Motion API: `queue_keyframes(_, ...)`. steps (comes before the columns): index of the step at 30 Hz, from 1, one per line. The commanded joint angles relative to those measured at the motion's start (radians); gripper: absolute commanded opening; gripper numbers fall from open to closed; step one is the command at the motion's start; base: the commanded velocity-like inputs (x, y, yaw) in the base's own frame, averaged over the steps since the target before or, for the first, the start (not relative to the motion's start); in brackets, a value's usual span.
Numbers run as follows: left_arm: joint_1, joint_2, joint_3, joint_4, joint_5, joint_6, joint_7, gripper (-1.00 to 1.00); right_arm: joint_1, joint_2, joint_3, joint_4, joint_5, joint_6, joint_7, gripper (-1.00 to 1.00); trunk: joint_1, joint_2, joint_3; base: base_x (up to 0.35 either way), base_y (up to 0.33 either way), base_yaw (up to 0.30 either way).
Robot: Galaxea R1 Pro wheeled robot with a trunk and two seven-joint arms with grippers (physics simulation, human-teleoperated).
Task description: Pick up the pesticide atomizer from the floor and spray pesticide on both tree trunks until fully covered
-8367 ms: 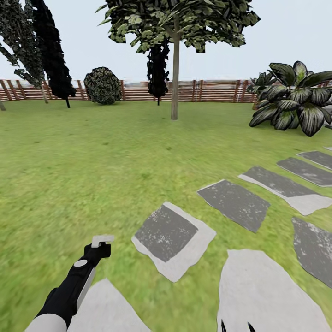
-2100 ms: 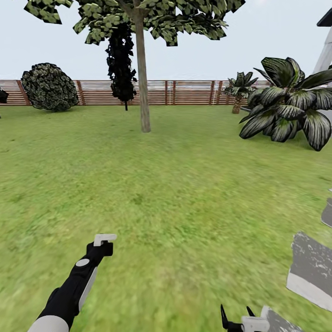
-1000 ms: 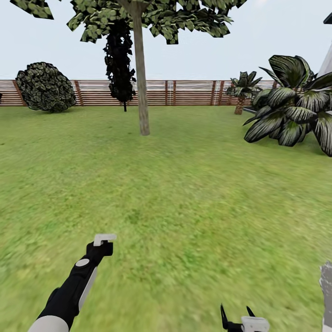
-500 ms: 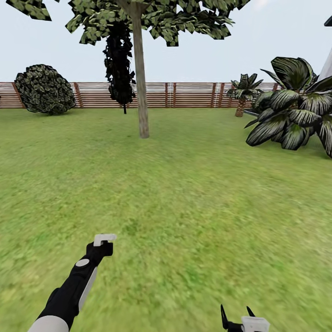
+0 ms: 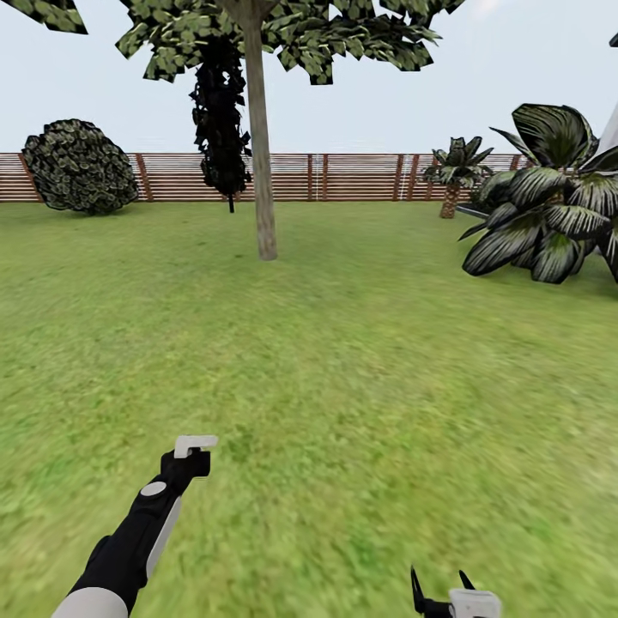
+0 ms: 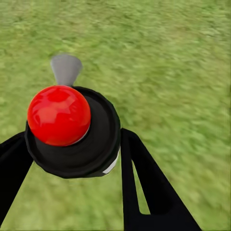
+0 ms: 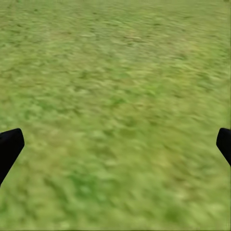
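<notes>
The pesticide atomizer (image 6: 72,130) is a dark round sprayer with a red ball and a grey nozzle, and my left gripper (image 6: 72,149) is shut on it between black fingers. In the head view its white part (image 5: 196,444) sticks out past my left gripper (image 5: 187,463) low on the left, over grass. My right gripper (image 5: 440,592) is open at the bottom edge; the right wrist view has its fingertips wide apart around my right gripper (image 7: 115,144) above bare lawn. One tree stands ahead, its pale tree trunk (image 5: 260,172) straight under ragged foliage (image 5: 283,34).
The green lawn (image 5: 343,360) of the garden runs to a brown slat fence (image 5: 360,176). A round bush (image 5: 79,167) sits far left, a dark narrow tree (image 5: 221,112) behind the trunk, a small palm (image 5: 455,172) and a big-leaved plant (image 5: 549,197) at the right.
The whole view has shifted as the robot drove across the lawn: the grey paving stones have left the picture and the tree looks nearer. Both arms hold the same pose.
</notes>
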Motion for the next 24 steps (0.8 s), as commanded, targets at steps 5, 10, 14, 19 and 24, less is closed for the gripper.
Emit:
queue_keyframes(5,0.000,0.000,0.000,-0.001,0.000,0.000,0.000,-1.00,0.000,0.000,0.000,0.000,0.000,0.000,0.000,1.00,0.000,0.000,0.000,0.341,0.000,0.000)
queue_keyframes(10,-0.001,0.000,0.000,-0.001,0.000,0.000,0.000,-1.00,0.000,0.000,0.000,0.000,0.000,0.000,0.000,1.00,0.000,0.000,0.000,0.341,0.000,0.000)
queue_keyframes(14,0.000,0.000,0.000,-0.001,0.000,0.000,0.000,-1.00,0.000,0.000,0.000,0.000,0.000,0.000,0.000,1.00,0.000,0.000,0.000,0.341,0.000,0.000)
queue_keyframes(19,0.000,0.000,0.000,-0.001,0.000,-0.001,0.000,-1.00,0.000,0.000,0.000,0.000,0.000,0.000,0.000,1.00,0.000,0.000,0.000,0.341,0.000,0.000)
queue_keyframes(24,0.000,0.000,0.000,-0.001,0.000,0.000,0.000,-1.00,0.000,0.000,0.000,0.000,0.000,0.000,0.000,1.00,0.000,0.000,0.000,0.341,0.000,0.000)
